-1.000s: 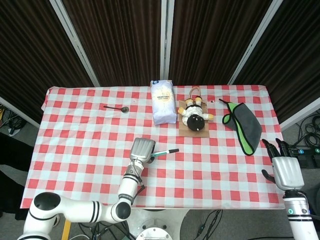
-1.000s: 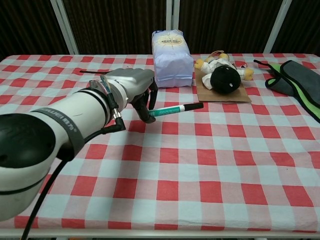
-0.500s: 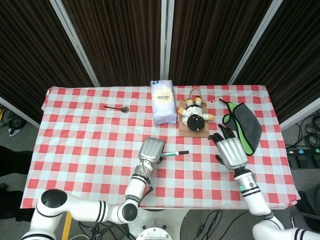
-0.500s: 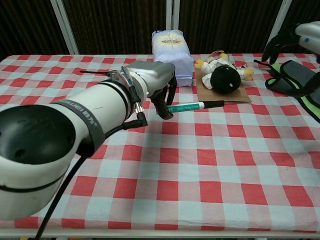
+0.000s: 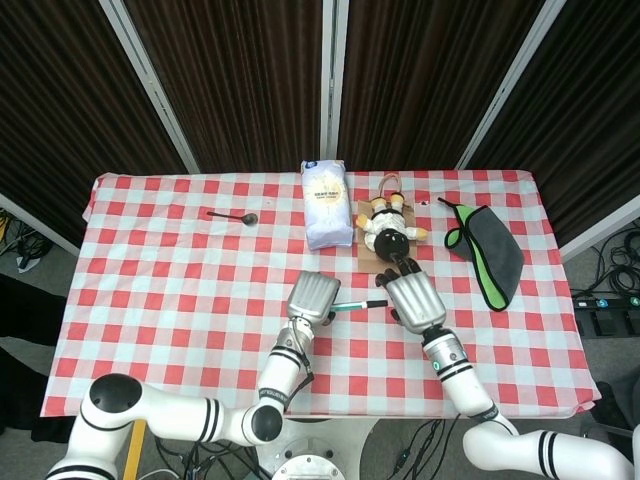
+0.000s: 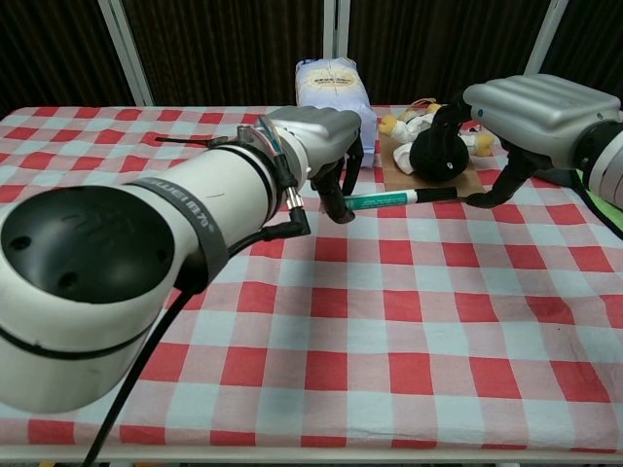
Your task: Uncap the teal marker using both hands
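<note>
The cap is still on, so the pull itself is left to do, but the setup for it looks nearly complete. The left hand (image 6: 326,146) grips the teal marker (image 6: 384,200) by its teal barrel, fingers curled around the near-left end, and holds it lifted above the red-and-white checked tabletop (image 6: 409,321), lying roughly level with its black cap (image 6: 443,196) pointing right. In the head view the same marker (image 5: 352,305) shows as a short bridge between the two hands.

The right hand (image 6: 531,122) sits at the cap end, still open, with only its thumb tip near the black tip. From the chest view the thumb may be touching the cap, but no hold is made yet; the head view hides that end under the back of the right hand (image 5: 415,300). My judgement is that what remains is to close the right hand on the cap, then draw the two hands apart along the marker's length.

Further back, just behind the hands, a stuffed doll (image 6: 435,141) lies on a brown card. To its left a pale bag (image 6: 336,112) stands upright. At the far right lies a grey and green cloth (image 5: 488,255), and at the far left a small spoon (image 5: 232,215).
</note>
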Motion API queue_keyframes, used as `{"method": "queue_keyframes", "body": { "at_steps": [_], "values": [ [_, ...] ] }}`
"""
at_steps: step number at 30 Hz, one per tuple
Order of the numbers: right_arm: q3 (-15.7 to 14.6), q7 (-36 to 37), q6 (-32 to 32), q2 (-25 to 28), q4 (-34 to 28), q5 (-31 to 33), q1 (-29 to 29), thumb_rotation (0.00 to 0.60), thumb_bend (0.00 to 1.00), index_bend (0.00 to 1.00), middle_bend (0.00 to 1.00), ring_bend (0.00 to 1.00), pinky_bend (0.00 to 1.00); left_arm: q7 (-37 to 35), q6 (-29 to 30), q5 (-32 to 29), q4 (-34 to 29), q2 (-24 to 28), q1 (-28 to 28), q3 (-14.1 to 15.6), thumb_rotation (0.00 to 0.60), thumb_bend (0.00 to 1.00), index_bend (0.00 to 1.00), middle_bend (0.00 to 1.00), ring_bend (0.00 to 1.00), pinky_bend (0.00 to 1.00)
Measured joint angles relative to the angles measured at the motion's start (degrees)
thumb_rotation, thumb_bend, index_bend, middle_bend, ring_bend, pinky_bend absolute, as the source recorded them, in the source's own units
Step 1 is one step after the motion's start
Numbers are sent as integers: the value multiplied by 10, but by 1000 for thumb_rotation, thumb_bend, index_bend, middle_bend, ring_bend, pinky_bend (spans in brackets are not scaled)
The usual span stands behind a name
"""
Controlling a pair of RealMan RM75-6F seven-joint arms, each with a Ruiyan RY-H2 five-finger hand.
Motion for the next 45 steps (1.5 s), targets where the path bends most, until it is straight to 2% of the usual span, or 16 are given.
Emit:
{"method": "queue_keyframes", "body": {
  "at_steps": [10, 19, 45],
  "values": [
    [-6, -2, -4, -43, 33, 8, 31, 600, 93, 471, 435, 165, 243, -5, 5, -3, 4, 2, -3, 5, 600, 380, 615, 616, 513, 633],
    [-12, 15, 9, -57, 54, 3, 38, 600, 92, 527, 477, 210, 263, -5, 11, -8, -3, 7, -5, 7, 600, 381, 615, 616, 513, 633],
    [-22, 35, 20, -77, 82, 9, 48, 600, 89, 531, 478, 211, 261, -12, 28, -16, -27, 14, -5, 10, 600, 382, 615, 617, 513, 633]
  ]
}}
